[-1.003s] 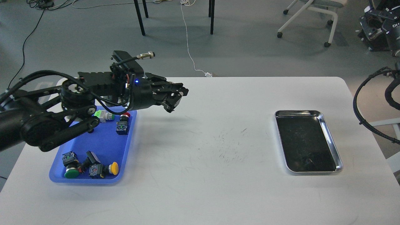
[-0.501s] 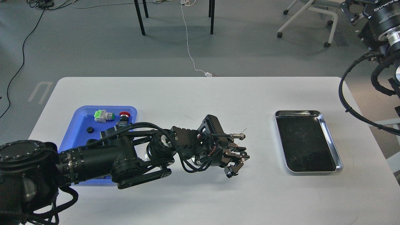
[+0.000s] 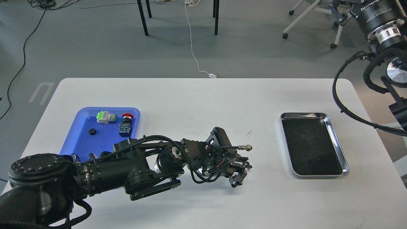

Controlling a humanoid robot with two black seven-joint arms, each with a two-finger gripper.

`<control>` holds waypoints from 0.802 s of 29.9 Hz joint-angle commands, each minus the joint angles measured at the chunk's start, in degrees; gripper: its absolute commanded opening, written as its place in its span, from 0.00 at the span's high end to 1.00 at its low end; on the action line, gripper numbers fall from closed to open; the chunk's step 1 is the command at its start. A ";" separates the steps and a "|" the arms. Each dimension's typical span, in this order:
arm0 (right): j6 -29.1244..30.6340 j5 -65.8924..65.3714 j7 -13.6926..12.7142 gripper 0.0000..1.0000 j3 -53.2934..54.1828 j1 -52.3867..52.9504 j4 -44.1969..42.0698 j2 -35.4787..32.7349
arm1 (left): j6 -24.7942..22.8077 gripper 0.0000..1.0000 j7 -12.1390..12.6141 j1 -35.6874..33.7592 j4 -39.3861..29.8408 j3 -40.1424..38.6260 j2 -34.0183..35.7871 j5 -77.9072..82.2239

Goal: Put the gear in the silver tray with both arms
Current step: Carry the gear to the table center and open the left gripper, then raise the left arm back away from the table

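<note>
The silver tray (image 3: 337, 143) lies on the right of the white table, its dark bottom bare. My left arm reaches from the lower left across the table's middle. Its gripper (image 3: 239, 174) hangs low over the table, well left of the silver tray, claws pointing down and right. The claws are dark, and I cannot tell whether they are shut or hold anything. A small black round part (image 3: 92, 131), perhaps a gear, lies in the blue tray. My right arm (image 3: 378, 22) shows at the top right with its silver wrist ring and cable hose; its gripper is out of view.
The blue plastic tray (image 3: 105, 140) at the left holds a green and white push-button (image 3: 106, 117), a red-capped button (image 3: 127, 117) and a dark switch block (image 3: 125, 130); my left arm covers its near part. Chair legs and cables lie on the floor beyond the table (image 3: 190, 98).
My left arm swung from above the blue tray down to the table's middle, then edged slightly right. My right arm has come further into view at the top right.
</note>
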 commanded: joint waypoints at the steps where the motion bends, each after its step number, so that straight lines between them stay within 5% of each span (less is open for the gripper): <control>1: 0.00 0.00 0.19 0.01 -0.07 -0.17 0.15 -0.22 | -0.01 0.65 -0.02 -0.01 -0.08 -0.26 -0.01 -0.01; 4: 0.00 0.00 0.19 0.01 -0.07 -0.43 0.32 -0.39 | 0.25 0.42 0.07 0.08 -0.44 -0.61 0.33 -0.01; 14: 0.44 0.00 0.45 0.01 -0.95 -0.17 0.50 -1.62 | 1.92 0.35 -0.72 0.43 -1.93 -10.35 3.84 -4.22; 24: 3.56 -0.61 0.54 0.01 -14.46 7.20 2.70 -7.51 | 2.01 0.29 -1.25 0.43 -3.25 -26.35 10.78 -45.86</control>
